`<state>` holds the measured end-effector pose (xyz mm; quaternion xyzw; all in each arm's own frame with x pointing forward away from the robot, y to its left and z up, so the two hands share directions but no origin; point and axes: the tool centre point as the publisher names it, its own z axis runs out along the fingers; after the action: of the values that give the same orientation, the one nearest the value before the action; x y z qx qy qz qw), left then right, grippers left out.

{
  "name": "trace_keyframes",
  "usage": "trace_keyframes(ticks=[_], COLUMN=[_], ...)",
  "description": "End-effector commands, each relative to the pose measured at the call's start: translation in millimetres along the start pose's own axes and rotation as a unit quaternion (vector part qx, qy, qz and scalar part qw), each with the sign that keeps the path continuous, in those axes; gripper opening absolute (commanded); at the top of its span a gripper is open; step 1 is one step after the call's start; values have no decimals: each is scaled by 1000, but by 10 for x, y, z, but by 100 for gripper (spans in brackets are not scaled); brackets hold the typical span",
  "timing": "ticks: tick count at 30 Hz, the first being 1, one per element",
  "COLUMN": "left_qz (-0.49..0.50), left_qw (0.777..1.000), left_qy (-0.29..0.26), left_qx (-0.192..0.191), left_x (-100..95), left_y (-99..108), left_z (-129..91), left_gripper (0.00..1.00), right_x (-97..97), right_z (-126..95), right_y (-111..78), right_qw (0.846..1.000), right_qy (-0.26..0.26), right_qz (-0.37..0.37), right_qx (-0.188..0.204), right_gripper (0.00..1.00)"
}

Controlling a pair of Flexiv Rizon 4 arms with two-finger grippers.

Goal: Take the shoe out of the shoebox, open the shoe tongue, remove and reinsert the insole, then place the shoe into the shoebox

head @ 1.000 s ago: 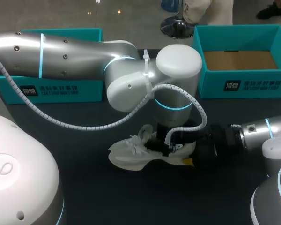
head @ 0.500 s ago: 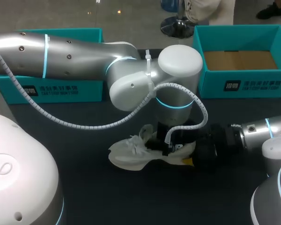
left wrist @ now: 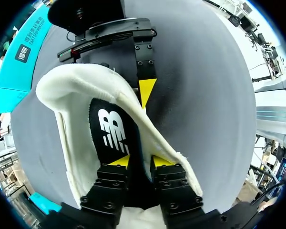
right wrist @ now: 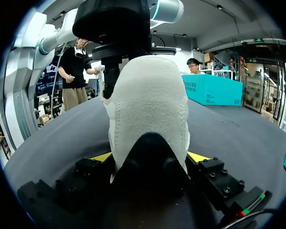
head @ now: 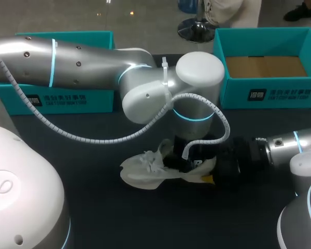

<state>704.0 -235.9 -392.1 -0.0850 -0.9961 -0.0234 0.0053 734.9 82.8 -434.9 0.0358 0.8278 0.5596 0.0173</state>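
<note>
Shoe (head: 145,174) sits mid-table, toe twd the L side, heel clamped btwn the wide-set fingers of R gripper (right wrist: 151,156), w/ L gripper (left wrist: 139,161) down in the opening, fingers near-together, apparently nipping the edge of insole (left wrist: 109,133), which runs lengthwise heelward.

1. Even light falls from above, and the left arm (head: 67,57) shows a soft sheen.
2. The dark table (head: 93,207) has no glare; a faint shadow lies under the shoe (head: 142,174).
3. Left wrist view: bright white wall, shaded insole (left wrist: 109,136).
4. Right wrist view: the low heel is dark.
</note>
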Motion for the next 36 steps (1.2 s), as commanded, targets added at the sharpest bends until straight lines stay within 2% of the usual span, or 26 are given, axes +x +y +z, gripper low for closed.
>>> trace_keyframes(ticks=[1, 10, 20, 23, 24, 25, 29, 36], left_qz=[3, 12, 6, -2, -4, -5, -6, -19], left_qw=[1000, 1000, 998, 996, 996, 996, 995, 993], left_qy=[-1, -18, -59, -76, -78, -82, -92, -111], left_qx=[2, 7, 37, 44, 47, 46, 42, 30], left_x=[26, 20, -7, -26, -31, -35, -46, -103], left_y=[-6, -45, -58, -53, -52, -51, -52, -18], left_z=[13, 59, 439, 481, 486, 490, 495, 372], left_gripper=[35, 33, 30, 20, 6, 0, 0, 0], right_x=[-6, -6, -6, -6, -6, -6, -6, -6], right_z=[37, 37, 37, 37, 37, 37, 37, 37], right_y=[-33, -33, -33, -33, -33, -33, -33, -33], right_qw=[1000, 1000, 1000, 1000, 1000, 1000, 1000, 1000], right_qy=[-1, -1, -1, -1, -1, -1, -1, -1], right_qz=[1, 1, 1, 1, 1, 1, 1, 1], right_qx=[2, 2, 2, 2, 2, 2, 2, 2], right_gripper=[0, 0, 0, 0, 0, 0, 0, 0])
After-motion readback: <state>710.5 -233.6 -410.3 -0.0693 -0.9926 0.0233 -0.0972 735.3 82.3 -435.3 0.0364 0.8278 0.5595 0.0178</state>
